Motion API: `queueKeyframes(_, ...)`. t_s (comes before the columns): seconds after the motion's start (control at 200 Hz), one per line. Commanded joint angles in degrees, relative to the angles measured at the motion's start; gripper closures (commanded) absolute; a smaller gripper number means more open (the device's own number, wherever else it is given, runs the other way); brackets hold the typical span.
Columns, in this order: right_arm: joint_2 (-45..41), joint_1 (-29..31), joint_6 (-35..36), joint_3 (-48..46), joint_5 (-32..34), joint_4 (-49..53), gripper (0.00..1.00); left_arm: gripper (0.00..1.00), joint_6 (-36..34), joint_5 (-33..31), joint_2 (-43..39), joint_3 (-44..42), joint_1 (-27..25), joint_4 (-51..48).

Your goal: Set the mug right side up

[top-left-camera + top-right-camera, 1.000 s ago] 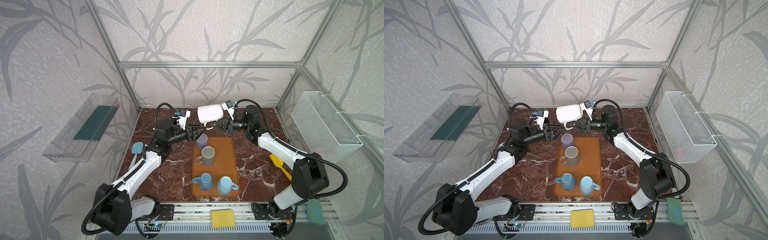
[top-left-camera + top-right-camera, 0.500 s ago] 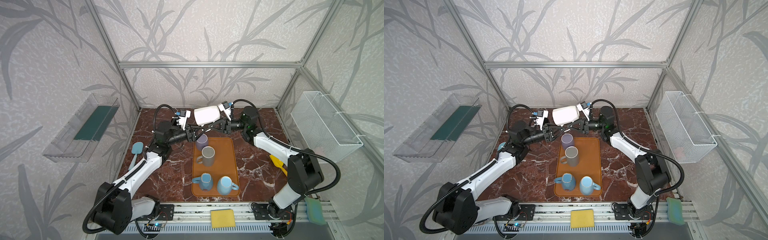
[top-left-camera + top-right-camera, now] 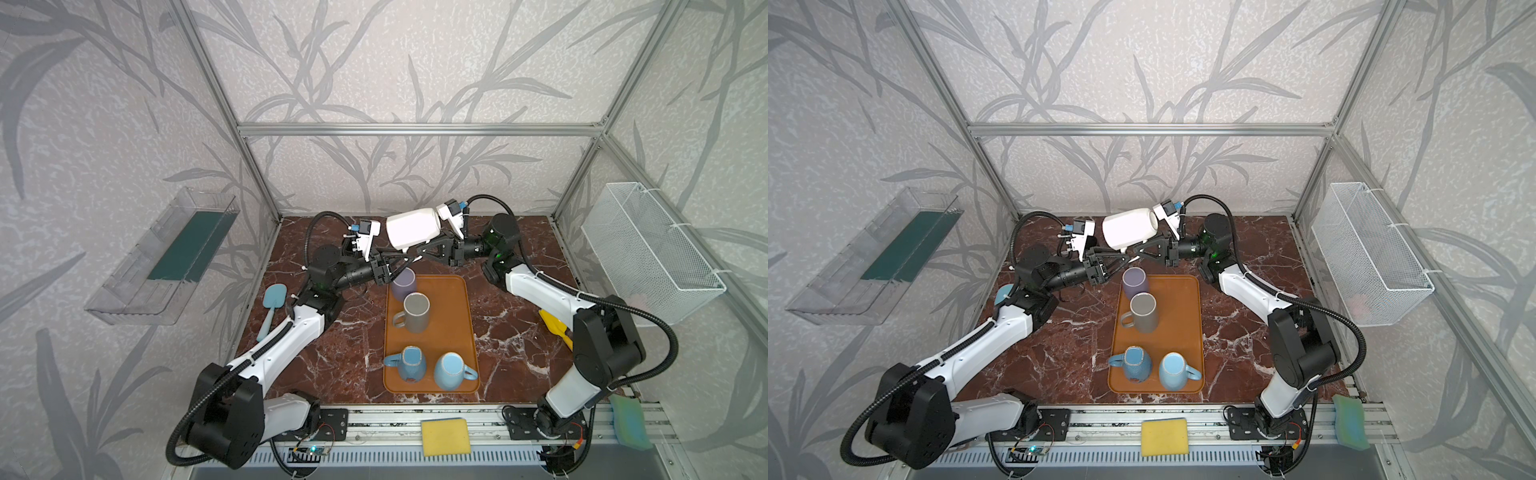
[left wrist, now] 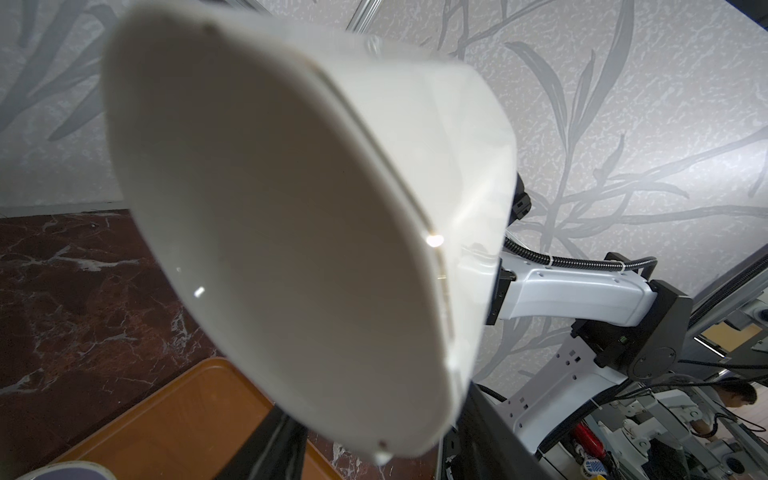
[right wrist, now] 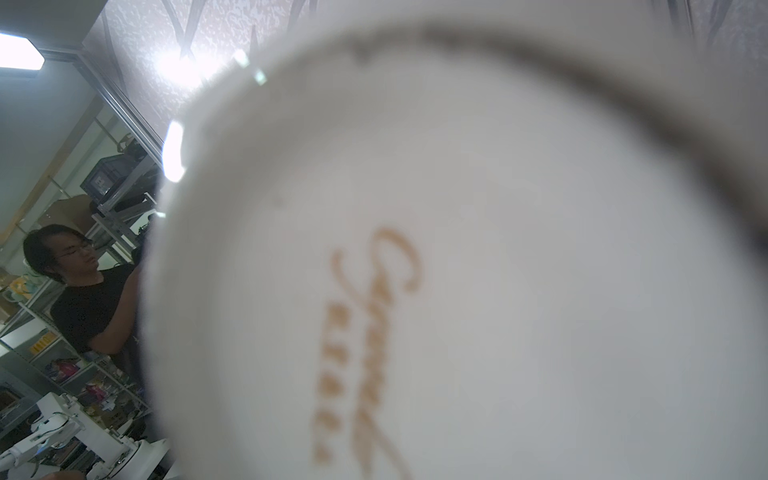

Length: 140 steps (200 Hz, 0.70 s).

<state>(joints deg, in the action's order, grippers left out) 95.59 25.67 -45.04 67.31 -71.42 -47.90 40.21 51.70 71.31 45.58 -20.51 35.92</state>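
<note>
Well left of the orange tray (image 3: 455, 303), a clear plastic bin (image 3: 166, 257) hangs on the wall. Nearer the tray, a pale blue spatula (image 3: 272, 305) lies by the left edge of the marble top (image 3: 345, 345). Glossy red-brown stone with white veins lies bare between the left arm and the tray's left rim.

Over the tray's far-left corner, just above a matte purple mug (image 3: 404, 283), the left gripper (image 3: 405, 262) hangs. Its jaws stand partly apart on either side of the white mug's lower lip. Whether they touch it cannot be told.

The white mug (image 3: 412, 228) is aloft beyond the tray's far edge, lying on its side. It is smooth glazed ceramic. Its wide mouth faces the left arm and its flat base, with blurred gold script, faces the right wrist camera.

The right gripper (image 3: 420, 253) is pinched narrow on the mug from below. The part it grips is hidden.

On the tray, which is flat with rounded corners, stand a grey mug (image 3: 417, 311) and two light blue mugs (image 3: 410, 363) (image 3: 452, 370). The tray's far-right corner is bare.

Right of the tray is a strip of open marble, then a yellow tool (image 3: 555, 328) partly behind the right arm. A white wire basket (image 3: 648, 253) hangs on the right wall.
</note>
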Motion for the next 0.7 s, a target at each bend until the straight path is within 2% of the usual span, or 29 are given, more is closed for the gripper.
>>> queueKeyframes(0.0, 0.04, 0.87, 0.12, -0.05, -1.27, -5.30, 1.00, 0.43, 1.53, 0.33, 0.40, -0.21, -0.14, 5.70)
queueKeyframes(0.445, 0.40, 1.38, 1.83, -1.18, -2.69, -4.50, 1.00, 0.49, 2.24, -0.94, 0.11, -0.50, -0.15, 7.68)
queueKeyframes(0.53, 0.25, 1.49, 2.77, -1.56, -3.10, -3.86, 1.00, 0.56, 2.16, -1.05, -0.04, -0.55, -0.14, 7.67)
queueKeyframes(0.635, 0.21, 1.56, 4.36, -1.86, -3.42, -2.43, 1.00, 0.75, 2.25, -1.34, -0.24, -0.43, -0.13, 7.71)
queueKeyframes(0.695, 0.05, 1.63, 5.23, -1.99, -3.45, -1.45, 1.00, 0.78, 2.25, -1.43, -0.27, -0.41, -0.14, 7.68)
